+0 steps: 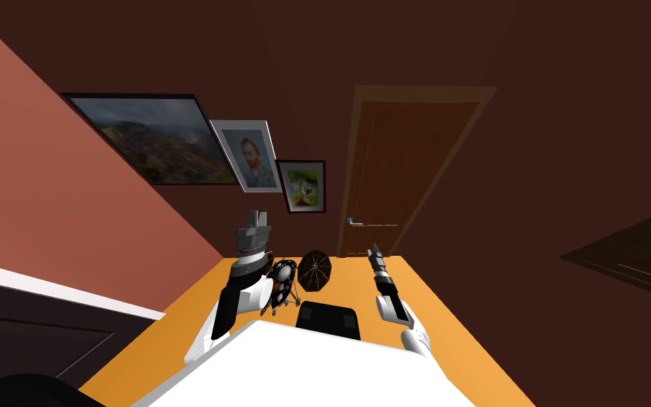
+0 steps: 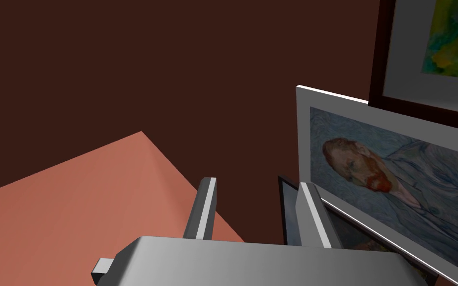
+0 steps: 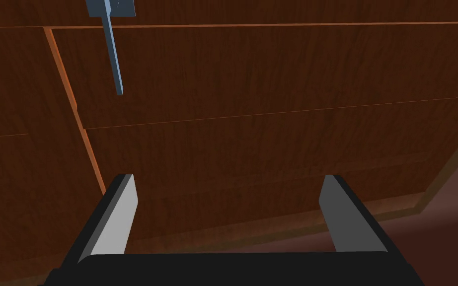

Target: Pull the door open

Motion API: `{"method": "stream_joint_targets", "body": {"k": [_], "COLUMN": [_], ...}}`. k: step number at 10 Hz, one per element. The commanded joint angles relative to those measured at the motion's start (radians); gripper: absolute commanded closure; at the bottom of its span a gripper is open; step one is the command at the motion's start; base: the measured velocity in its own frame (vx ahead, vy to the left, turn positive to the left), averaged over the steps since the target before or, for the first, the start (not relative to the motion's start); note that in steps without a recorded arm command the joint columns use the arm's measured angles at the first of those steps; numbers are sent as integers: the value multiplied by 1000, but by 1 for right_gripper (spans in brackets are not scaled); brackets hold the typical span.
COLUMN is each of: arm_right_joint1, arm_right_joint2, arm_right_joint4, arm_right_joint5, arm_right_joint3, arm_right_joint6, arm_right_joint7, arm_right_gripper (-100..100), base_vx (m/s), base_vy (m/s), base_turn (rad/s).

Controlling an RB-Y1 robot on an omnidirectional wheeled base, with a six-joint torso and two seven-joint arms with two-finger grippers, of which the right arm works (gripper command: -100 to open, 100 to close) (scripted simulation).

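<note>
1. Right gripper (image 3: 228, 179) wide open, empty — door handle (image 3: 114, 54) ahead, off to its left, apart.
2. Risk: closing now catches only air — or pushing on hits the door (image 3: 272, 99).
3. Left gripper (image 2: 259, 184) raised, open, empty.

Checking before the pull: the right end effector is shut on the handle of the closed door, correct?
Not quite. The right end effector is open and holds nothing; the handle lies further ahead, off to one side of it. The right wrist view shows this. The door is closed, as you said.
</note>
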Motion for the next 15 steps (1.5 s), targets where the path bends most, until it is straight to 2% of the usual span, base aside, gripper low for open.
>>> {"method": "stream_joint_targets", "body": {"k": [1,2,3,4,5,6,7,12,15], "arm_right_joint1": [-23,-37,-37,-52,-52,-67,-67,-131,-165], "arm_right_joint2": [-6,-11,-11,-17,-17,-22,-22,-44,-55], "arm_right_joint4": [50,84,97,135,136,167,174,344,430], "arm_right_joint5": [-4,-7,-7,-10,-10,-13,-13,-26,-33], "arm_right_joint3": [3,5,5,6,6,8,8,16,20], "arm_right_joint6": [-17,-28,-28,-40,-40,-51,-51,-102,-129], "arm_right_joint7": [-8,-13,-13,-19,-19,-24,-24,-49,-62], "arm_right_gripper": [-100,-100,-100,-100,-100,-100,-100,-100,-100], "base_vx": [92,97,63,66,48,41,36,80,96], "base_vy": [-10,-20,-17,-15,-13,-3,-5,-24,-31], "base_turn": [111,116,42,79,34,64,39,91,79]}}
